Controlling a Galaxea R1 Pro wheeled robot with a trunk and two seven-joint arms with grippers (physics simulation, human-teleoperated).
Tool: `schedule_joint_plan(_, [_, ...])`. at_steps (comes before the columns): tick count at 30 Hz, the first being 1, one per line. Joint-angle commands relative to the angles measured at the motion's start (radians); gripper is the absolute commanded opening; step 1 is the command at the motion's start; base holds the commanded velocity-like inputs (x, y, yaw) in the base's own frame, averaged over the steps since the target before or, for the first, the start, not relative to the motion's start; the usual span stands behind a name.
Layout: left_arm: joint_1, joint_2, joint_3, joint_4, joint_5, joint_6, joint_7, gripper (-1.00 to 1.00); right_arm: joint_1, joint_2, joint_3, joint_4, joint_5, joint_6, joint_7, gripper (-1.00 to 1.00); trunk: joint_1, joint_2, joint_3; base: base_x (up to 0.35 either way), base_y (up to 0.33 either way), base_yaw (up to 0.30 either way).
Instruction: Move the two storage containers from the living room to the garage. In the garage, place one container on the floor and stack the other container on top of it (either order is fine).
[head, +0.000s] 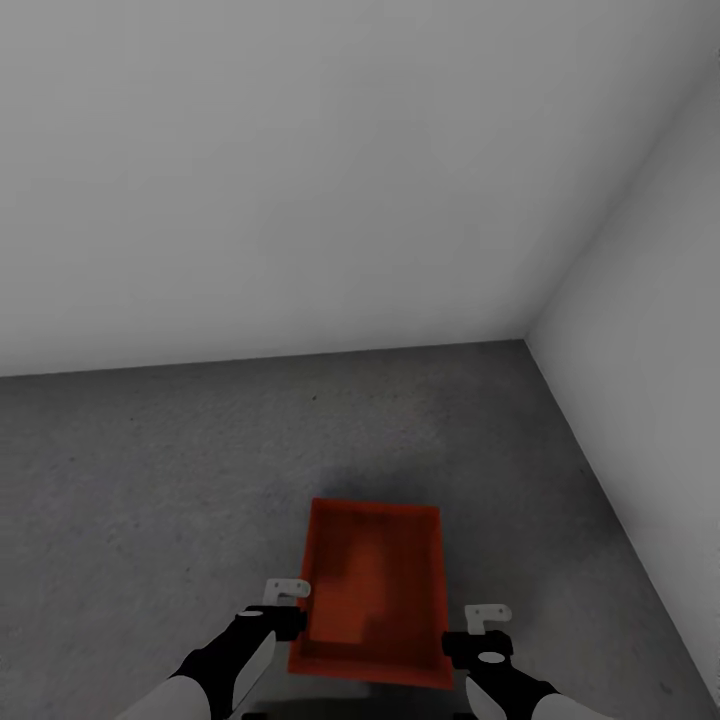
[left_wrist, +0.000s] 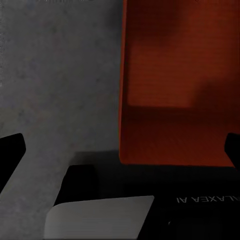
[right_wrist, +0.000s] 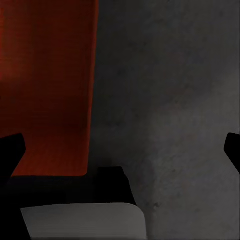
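**Orange-red container on garage floor, a claw at each side**

Readable on the dark robot body (left_wrist: 200, 205) in the left wrist view: mirrored white lettering, "GALAXEA AI", cut off at the picture's edge. No other writing legible anywhere.

One storage container (head: 370, 595) seen from the head view: orange-red, rectangular, open-topped, inside bare, lying on the dark grey concrete floor (head: 150, 470) just ahead of the robot, long side running away from the camera. Seems to rest on the floor with a soft shadow around it; contact itself not certain. Same container (left_wrist: 175, 85) in the left wrist view, thin wall and fine ribbing visible, floor (left_wrist: 55, 80) beside it. Same container (right_wrist: 47, 85) again in the right wrist view, next to rough grey floor (right_wrist: 170, 100).

Left claw (head: 287, 600) just beside the container's left long wall, near its closer end; right claw (head: 487, 625) just beside the right long wall. Both spread wide, gripping nothing, dark fingertips (left_wrist: 11, 150) standing far apart at the edges of the left wrist view, likewise fingertips (right_wrist: 11, 150) in the right wrist view. Touching the walls or not: cannot tell.

Around: plain white-grey wall (head: 260, 170) ahead, second wall (head: 650, 330) at the right, meeting in a corner beyond the container. Pale rounded robot part (left_wrist: 100, 217) close under the left wrist camera.
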Motion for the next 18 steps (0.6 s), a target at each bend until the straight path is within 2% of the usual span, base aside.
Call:
schedule_joint_plan(1, [0.0, 0.001, -0.008, -0.002, 0.01, 0.005, 0.008, 1.0, 0.0, 0.0, 0.008, 0.0, -0.011, -0.004, -0.004, 1.0, -0.004, 0.007, 0.003, 0.0, 0.0, 0.0])
schedule_joint_plan(18, [0.0, 0.001, -0.008, 0.0, 0.011, 0.002, 0.006, 1.0, 0.0, 0.0, 0.008, 0.0, -0.011, -0.004, -0.004, 1.0, -0.069, 0.126, 0.056, 0.0, 0.0, 0.0])
